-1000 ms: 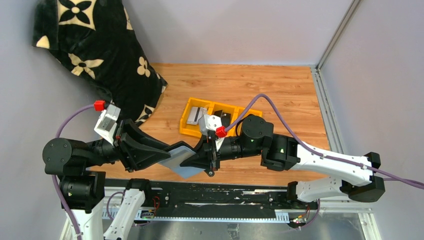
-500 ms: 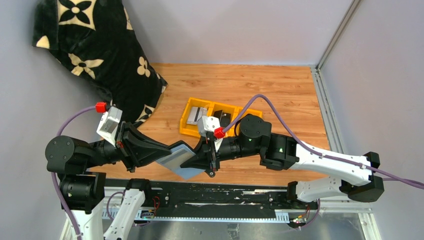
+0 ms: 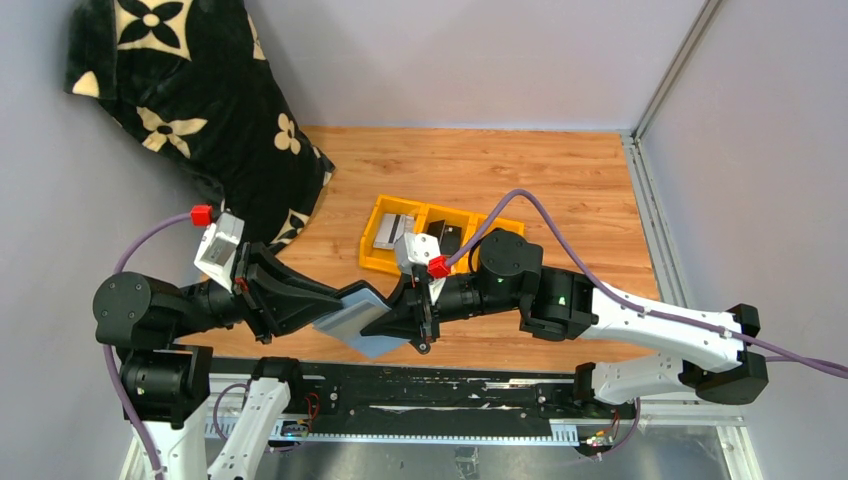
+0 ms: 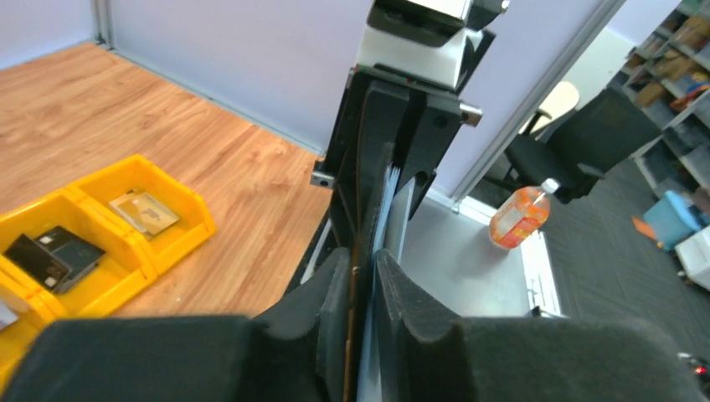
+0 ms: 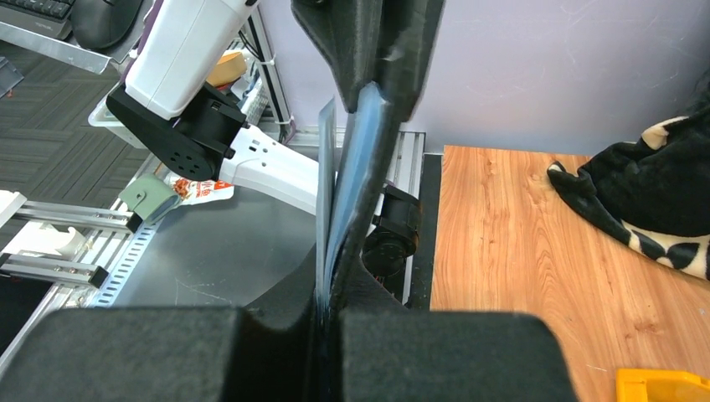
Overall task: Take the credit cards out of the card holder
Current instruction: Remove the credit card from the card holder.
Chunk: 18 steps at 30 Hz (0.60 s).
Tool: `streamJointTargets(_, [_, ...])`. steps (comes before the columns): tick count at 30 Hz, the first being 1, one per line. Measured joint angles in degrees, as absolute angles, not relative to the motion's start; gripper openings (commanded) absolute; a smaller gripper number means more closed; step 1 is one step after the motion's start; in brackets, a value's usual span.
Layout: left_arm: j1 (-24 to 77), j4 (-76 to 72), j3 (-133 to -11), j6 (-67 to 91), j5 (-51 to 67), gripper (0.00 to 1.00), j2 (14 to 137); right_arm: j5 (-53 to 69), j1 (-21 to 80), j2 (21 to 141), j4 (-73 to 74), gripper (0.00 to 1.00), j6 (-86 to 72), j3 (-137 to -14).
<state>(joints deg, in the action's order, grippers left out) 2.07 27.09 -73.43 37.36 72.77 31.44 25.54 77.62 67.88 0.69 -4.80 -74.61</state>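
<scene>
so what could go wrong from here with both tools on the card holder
1. The card holder is held up between the left tool and right tool, close to the front edge of the table; a slip could drop it off the table.
2. In the left wrist view the left tool seems to pinch the holder's pale lining, so pulling may just tug the whole holder against the right tool.
</scene>
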Motion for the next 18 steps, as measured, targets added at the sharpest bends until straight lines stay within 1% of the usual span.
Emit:
streamJointTargets(2, [2.1,27.6,-72.9,36.3,72.0,0.43,30.8,25.6,77.6,68.0,0.7,0.00,-4.8,-74.6])
streamJointTargets(4, [2.0,28.1,-71.6,35.7,71.4,0.47,29.5,25.9,77.6,68.3,0.7,0.00,-4.8,-74.9])
streamJointTargets(5, [2.0,28.4,-70.9,35.3,71.3,0.51,28.8,26.0,77.6,68.4,0.8,0.00,-4.8,-75.0])
streamJointTargets(6, [2.0,28.8,-70.2,35.1,71.2,0.53,28.2,26.4,77.6,68.7,0.9,0.00,-4.8,-75.4])
streamJointTargets(10, [2.1,30.8,-69.4,33.4,71.1,0.54,27.9,27.4,77.6,69.2,0.9,0.00,-4.8,-75.6])
streamJointTargets(12, [2.0,31.9,-69.4,32.6,71.2,0.52,27.9,27.9,77.6,69.3,1.0,0.00,-4.8,-75.7])
streamJointTargets(13, [2.0,32.3,-69.4,32.2,71.4,0.48,27.9,28.1,77.6,69.4,1.0,0.00,-4.8,-75.7])
streamJointTargets(14, [2.0,32.5,-69.4,32.1,71.6,0.39,28.0,28.3,77.6,69.4,1.0,0.00,-4.8,-75.7])
streamJointTargets(15, [2.0,32.8,-69.4,31.9,71.9,0.28,28.0,28.4,77.6,69.4,1.0,0.00,-4.8,-75.7])
streamJointTargets(16, [2.0,33.1,-69.4,31.7,72.3,0.16,28.0,28.4,77.6,69.4,1.0,0.04,-4.7,-75.7])
streamJointTargets(17, [2.1,33.4,-69.4,31.8,72.8,0.04,28.0,28.4,77.6,69.4,1.0,0.10,-4.7,-75.7])
streamJointTargets(18, [2.1,33.5,-69.4,31.2,73.2,0.00,28.0,28.3,77.6,69.4,1.0,0.18,-4.6,-75.7])
